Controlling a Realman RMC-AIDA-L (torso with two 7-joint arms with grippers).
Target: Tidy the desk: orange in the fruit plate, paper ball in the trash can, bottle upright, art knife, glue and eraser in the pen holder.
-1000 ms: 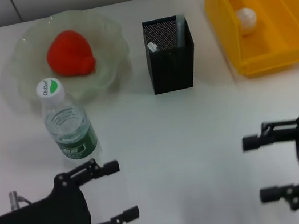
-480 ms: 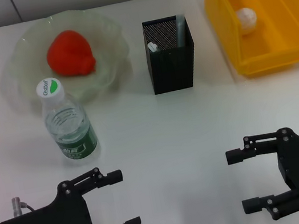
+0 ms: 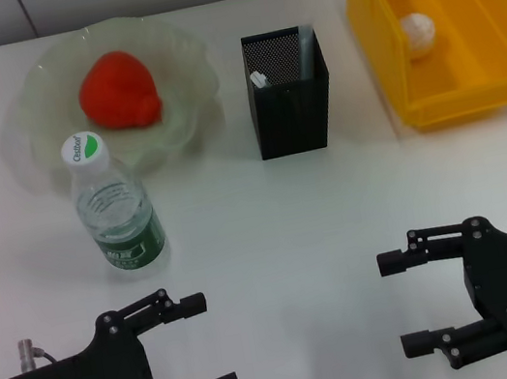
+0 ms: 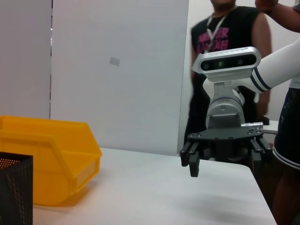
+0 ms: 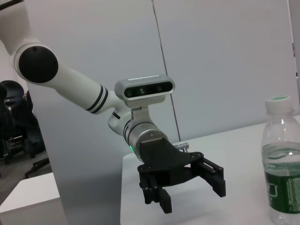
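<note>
**Desk tidied, both grippers open and empty**

Orange (image 3: 118, 90) resting inside pale green fruit plate (image 3: 191, 112) at far left of white table (image 3: 271, 235). Clear water bottle (image 3: 117, 213) with green label and white cap, upright, just in front of plate's near rim. Black mesh pen holder (image 3: 291, 104) at centre back, between plate and bin, with a white-tipped item and a grey stick visible inside; which of knife, glue or eraser cannot be told. White paper ball (image 3: 418, 32) lying inside yellow trash can (image 3: 496, 58) at far right.

Left gripper (image 3: 200, 346) low over near left edge of table, fingers spread apart, grasping nothing, well short of bottle. Right gripper (image 3: 403, 302) low over near right edge, fingers likewise spread, released, empty. Both pointing inward toward each other, well apart.

From left wrist camera, right gripper (image 4: 225, 157) seen over table, yellow bin off to the left. From right wrist camera, left gripper (image 5: 187, 187) seen open, bottle (image 5: 283, 164) standing near it.
</note>
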